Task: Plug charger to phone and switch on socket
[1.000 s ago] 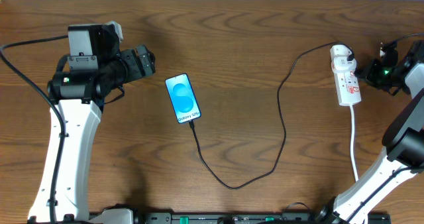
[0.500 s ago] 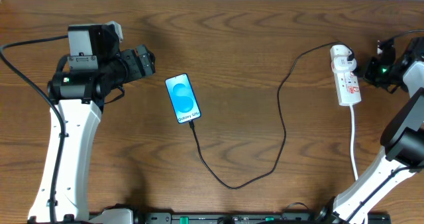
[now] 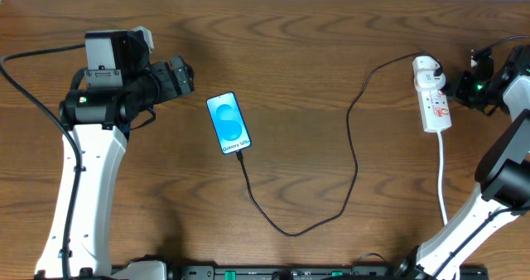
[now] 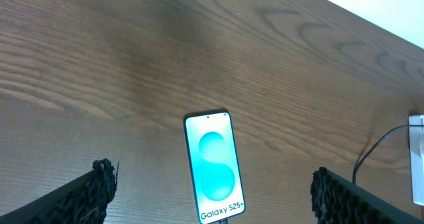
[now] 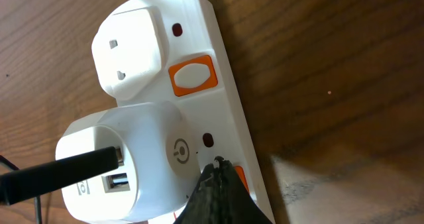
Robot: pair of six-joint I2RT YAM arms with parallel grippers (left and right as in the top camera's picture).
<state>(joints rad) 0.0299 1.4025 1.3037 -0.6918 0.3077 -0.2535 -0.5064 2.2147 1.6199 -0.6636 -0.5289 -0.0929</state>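
Even, bright light; faint shadows on the table (image 3: pixel 315 48); phone (image 3: pixel 228 123) screen overexposed.

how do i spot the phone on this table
Start at the dark wooden table and look left of centre, beside the left gripper. The phone lies flat there, a thin black cable meeting its lettered end. Only it has a glowing blue screen.

The phone (image 3: pixel 228 123) lies on the table (image 3: pixel 315 48), in front of the left claw (image 3: pixel 182 75). The socket (image 3: pixel 432 94) lies far off, right in front of the right claw (image 5: pixel 217 181), whose tip is over it. The charger (image 3: pixel 352 156) runs from the phone to the socket, between both claws.
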